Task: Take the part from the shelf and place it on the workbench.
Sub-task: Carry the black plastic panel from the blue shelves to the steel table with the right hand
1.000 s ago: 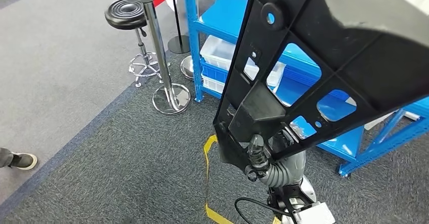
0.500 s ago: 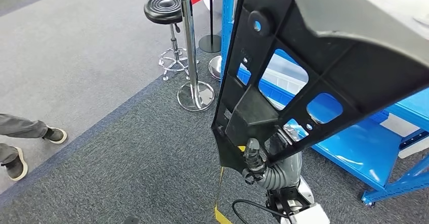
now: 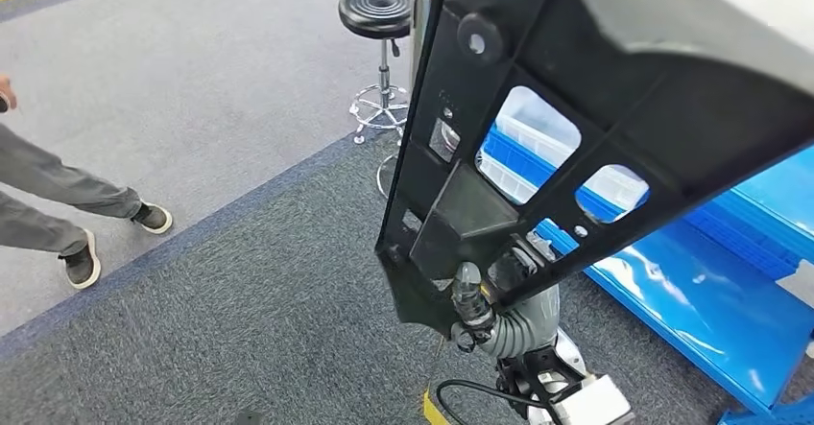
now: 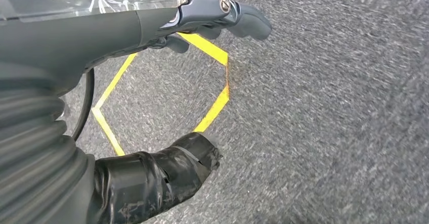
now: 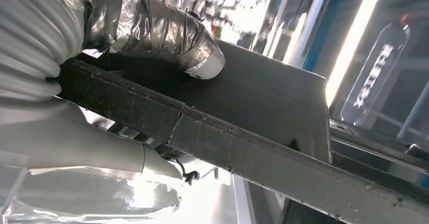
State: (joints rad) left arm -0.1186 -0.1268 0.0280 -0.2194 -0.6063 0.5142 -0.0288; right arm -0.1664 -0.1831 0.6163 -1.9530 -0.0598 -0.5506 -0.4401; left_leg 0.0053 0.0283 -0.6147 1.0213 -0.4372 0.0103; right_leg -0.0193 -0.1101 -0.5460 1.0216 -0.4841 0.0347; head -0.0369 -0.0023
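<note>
A large black plastic part (image 3: 595,80) with several cut-outs fills the upper right of the head view, tilted and held off the ground. My right hand (image 3: 475,295) grips its lower end from below. In the right wrist view the taped thumb (image 5: 152,27) presses on the part's flat black face (image 5: 263,97), with its thick edge running across under it. My left hand (image 4: 126,27) hangs over the grey carpet with its fingers apart and nothing in it.
The blue shelf (image 3: 691,281) stands at right behind the part, a white bin (image 3: 528,123) showing through a cut-out. A black stool (image 3: 381,10) and chrome post (image 3: 419,22) stand ahead. A person's legs (image 3: 58,214) are at left. Yellow tape (image 4: 217,97) marks the carpet.
The whole picture has shifted: the camera turns left, so stool and shelf slide right and the person's legs come further in at left. The part stays in my right hand.
</note>
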